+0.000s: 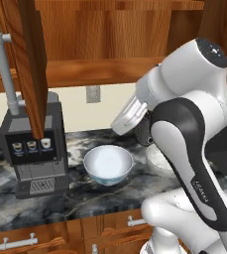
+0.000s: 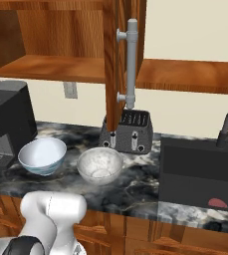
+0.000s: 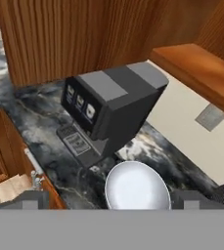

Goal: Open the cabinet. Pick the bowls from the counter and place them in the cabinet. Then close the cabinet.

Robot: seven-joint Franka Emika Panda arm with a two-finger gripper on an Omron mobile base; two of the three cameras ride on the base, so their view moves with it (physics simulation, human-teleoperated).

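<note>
Item: blue-patterned bowl (image 3: pixel 137 185) on tabletop (image 3: pixel 40 132), directly ahead of and below end effector (image 3: pixel 108 200); round, no long axis; jaws spread, released, empty

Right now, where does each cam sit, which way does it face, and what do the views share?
Left base view: behind the arm's left, facing the counter and coffee machine; white arm fills its right.
Right base view: behind the arm's right, facing the toaster and speckled bowl; arm at lower left.
Hand view: on the hand, tilted down at the coffee machine; open end effector tips at the bottom.
Shared: all three show the white bowl beside the coffee machine.
</note>
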